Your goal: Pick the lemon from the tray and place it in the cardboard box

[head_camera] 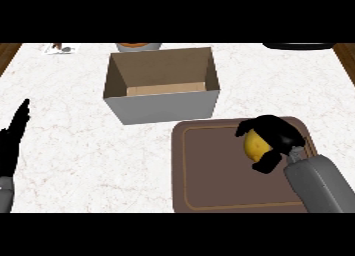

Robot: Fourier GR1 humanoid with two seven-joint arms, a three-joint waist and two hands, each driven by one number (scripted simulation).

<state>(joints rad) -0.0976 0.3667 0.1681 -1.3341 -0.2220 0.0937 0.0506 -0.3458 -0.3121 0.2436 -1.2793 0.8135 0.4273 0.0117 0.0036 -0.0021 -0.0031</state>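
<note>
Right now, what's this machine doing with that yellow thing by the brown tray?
The robot's right hand has its fingers curled round the lemon, at the far right part of the brown tray. Whether the lemon is lifted off it cannot be told. The open cardboard box stands just beyond the tray on the white counter. The left hand rests open at the left edge.

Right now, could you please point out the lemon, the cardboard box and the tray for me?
lemon (254,145), head view, on its visible yellow skin.
cardboard box (165,107), head view, on its front outer wall.
tray (209,170), head view, on its bare brown floor, left of the lemon.
</note>
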